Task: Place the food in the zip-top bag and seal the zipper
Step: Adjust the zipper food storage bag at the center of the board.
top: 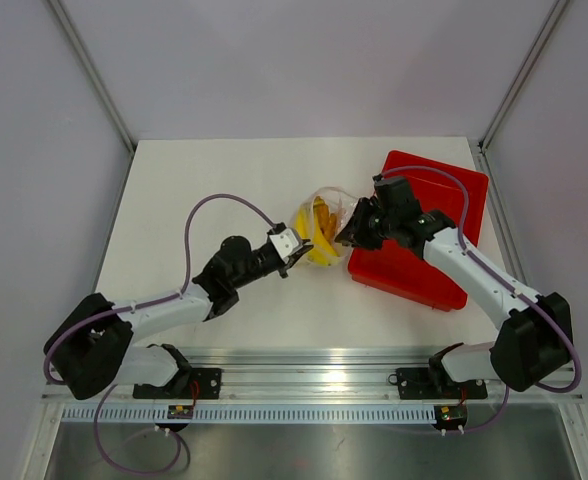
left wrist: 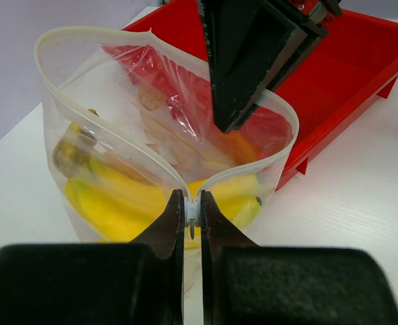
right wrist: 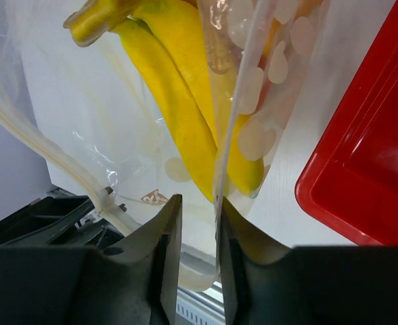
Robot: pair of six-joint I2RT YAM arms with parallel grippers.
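The zip-top bag lies between both grippers, its mouth gaping. It holds a yellow banana and an orange piece. My left gripper is shut on the zipper at the near rim; it also shows in the top view. My right gripper is narrowly open, and the bag's spotted wall runs between its fingers against the right one. It sits at the bag's right side in the top view. The banana fills the upper middle of the right wrist view.
The red tray stands right of the bag, under the right arm, and shows behind the bag in the left wrist view. White table spreads left and behind.
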